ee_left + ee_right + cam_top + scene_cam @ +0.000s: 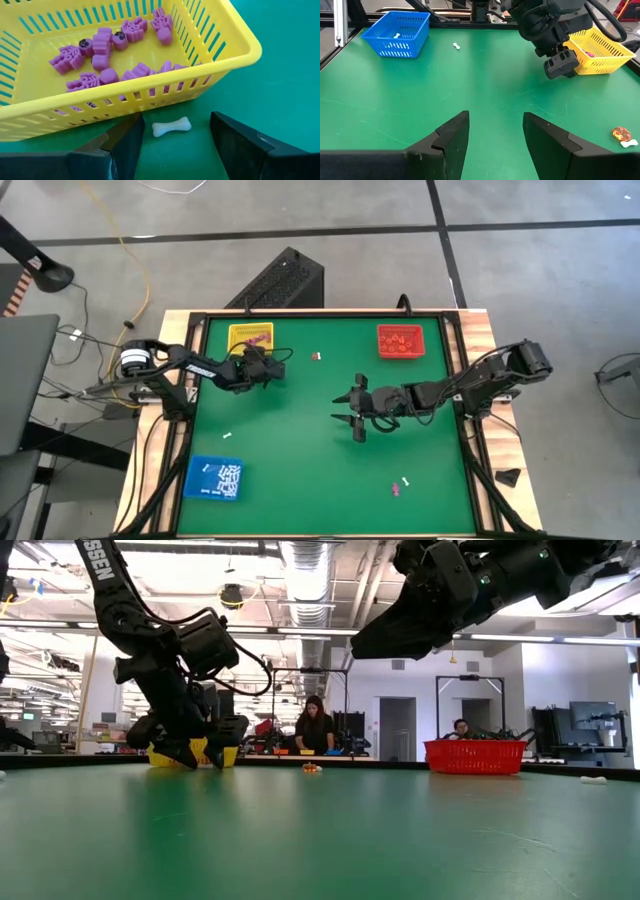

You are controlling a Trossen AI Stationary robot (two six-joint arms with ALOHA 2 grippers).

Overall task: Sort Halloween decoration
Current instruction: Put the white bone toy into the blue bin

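Left hand (pixel 172 145): fingers spread, low beside the yellow tray (pixel 220 60), straddling a white bone (pixel 171 126).
Right hand (pixel 492 137): spread, empty, hovering mid-worktop (pixel 420 100).

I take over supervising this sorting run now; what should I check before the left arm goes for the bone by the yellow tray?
1. Left gripper open: ok, the jaws stand apart.
2. White bone between its fingers: ok, it lies on the mat in the gap, not yet gripped.
3. Clearance from the yellow tray: not ok, the bone sits right beside the tray wall, so a finger may catch it.
4. Yellow tray contents: ok, only purple trinkets show inside.
5. Right gripper out of the way: ok, open and empty over the mat's middle.
6. Blue tray ready for the bone: ok, it already holds white pieces.
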